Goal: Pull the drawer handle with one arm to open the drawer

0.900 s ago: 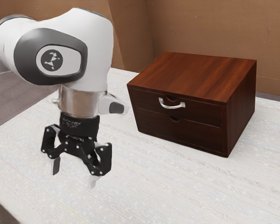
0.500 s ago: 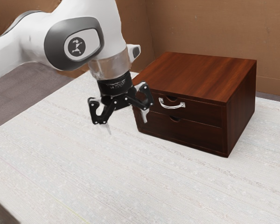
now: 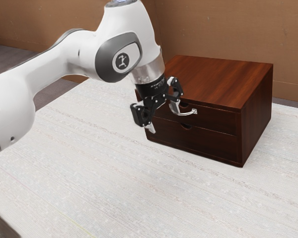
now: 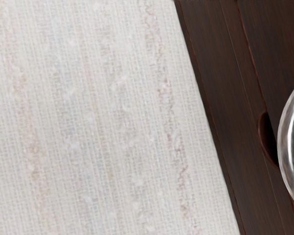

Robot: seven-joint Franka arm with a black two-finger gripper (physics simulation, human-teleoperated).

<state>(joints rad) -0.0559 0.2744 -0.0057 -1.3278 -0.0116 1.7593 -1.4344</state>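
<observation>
**Exterior and wrist views of 1 arm at a drawer cabinet.** The dark wooden cabinet stands on the pale, woven-textured table, with a brown wall behind it. Its front face carries 2 drawers stacked vertically: the top drawer and, beneath it, the lower drawer. Both drawer fronts lie flush with the cabinet's front face, so the top drawer is shut.

The handle, a curved silver bar, sits on the top drawer near the middle of its front. It lies in front of a dark recess.

The white arm reaches in from the exterior view's left and ends just before the cabinet's front face. The black gripper is tilted, with its 2 fingers spread wide apart and nothing held between them. 1 fingertip lies at the handle's near end, where contact cannot be judged. The other hangs lower, before the cabinet's front corner and above the table.

In the wrist view the cabinet's front face runs diagonally beside the table. The handle appears as a glossy arc over the cabinet's dark wood, next to a recess.
</observation>
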